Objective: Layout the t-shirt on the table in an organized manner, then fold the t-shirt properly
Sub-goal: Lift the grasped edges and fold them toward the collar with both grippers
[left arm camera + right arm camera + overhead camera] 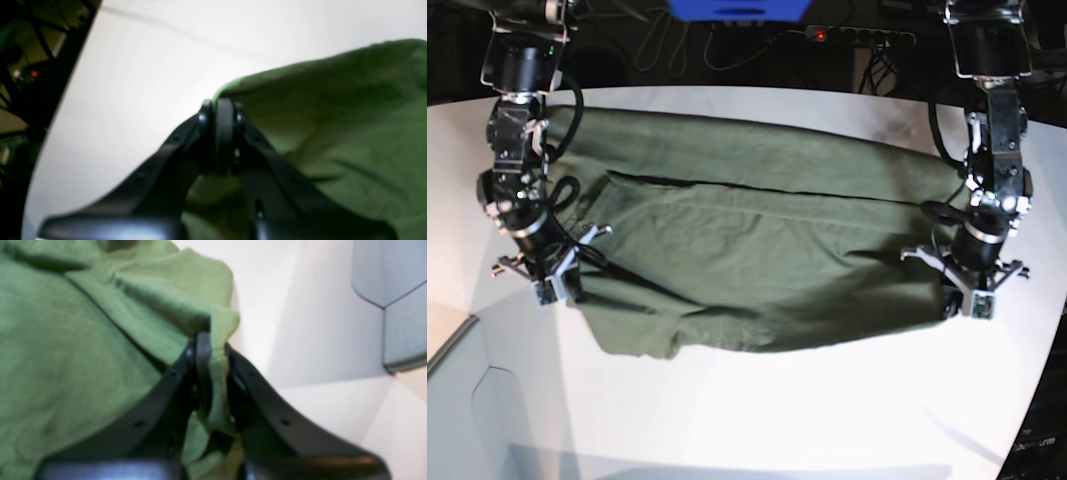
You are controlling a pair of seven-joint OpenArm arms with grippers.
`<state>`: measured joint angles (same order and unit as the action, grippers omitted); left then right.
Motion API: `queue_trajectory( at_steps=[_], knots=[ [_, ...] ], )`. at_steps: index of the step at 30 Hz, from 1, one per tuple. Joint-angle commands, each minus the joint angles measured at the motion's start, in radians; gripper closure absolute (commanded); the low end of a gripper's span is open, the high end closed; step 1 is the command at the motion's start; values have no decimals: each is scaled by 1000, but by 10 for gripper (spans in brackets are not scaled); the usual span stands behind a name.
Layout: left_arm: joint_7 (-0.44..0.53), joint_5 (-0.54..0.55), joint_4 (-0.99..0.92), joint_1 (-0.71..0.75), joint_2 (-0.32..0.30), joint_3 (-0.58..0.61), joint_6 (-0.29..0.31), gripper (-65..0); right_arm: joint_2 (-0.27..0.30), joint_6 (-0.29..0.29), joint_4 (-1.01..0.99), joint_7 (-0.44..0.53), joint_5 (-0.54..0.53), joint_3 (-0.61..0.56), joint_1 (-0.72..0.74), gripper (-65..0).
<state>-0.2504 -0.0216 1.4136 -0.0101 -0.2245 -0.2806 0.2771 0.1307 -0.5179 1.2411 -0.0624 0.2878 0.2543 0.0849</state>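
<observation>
Spreading underway: we log the t-shirt (757, 260) across the frame's centre on the table (827, 420), wrinkled, with the left gripper (972, 295) and right gripper (549, 282) each clamped on a lower fabric edge at lower right and left; we judge folding unstarted.

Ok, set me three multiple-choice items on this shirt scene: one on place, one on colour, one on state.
1. Where does the t-shirt lie?
A. spread on the white table
B. hanging off a chair
C. inside a bin

2. What colour is the shirt?
A. red
B. olive green
C. white

3. How is the right hand?
A. wide open above the cloth
B. out of sight
C. shut on a fold of shirt

Key: 1 A, the base view shows it spread across the tabletop; 2 B, green in every view; 3 C, cloth sits pinched between its fingers.
</observation>
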Motion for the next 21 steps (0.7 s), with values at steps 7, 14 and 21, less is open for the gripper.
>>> queue_trajectory(
  at_steps=[7,14,21],
  knots=[
    [27,7,13,34,-11,-111,-11,-10,1,2,119,26,-11,50,-84,0],
    [27,7,13,86,-11,-116,-11,-14,-38,0,171,26,-11,95,-173,0],
    [20,7,17,169,30,-118,-11,-75,-67,0,171,26,-12,96,-218,0]
  ],
)
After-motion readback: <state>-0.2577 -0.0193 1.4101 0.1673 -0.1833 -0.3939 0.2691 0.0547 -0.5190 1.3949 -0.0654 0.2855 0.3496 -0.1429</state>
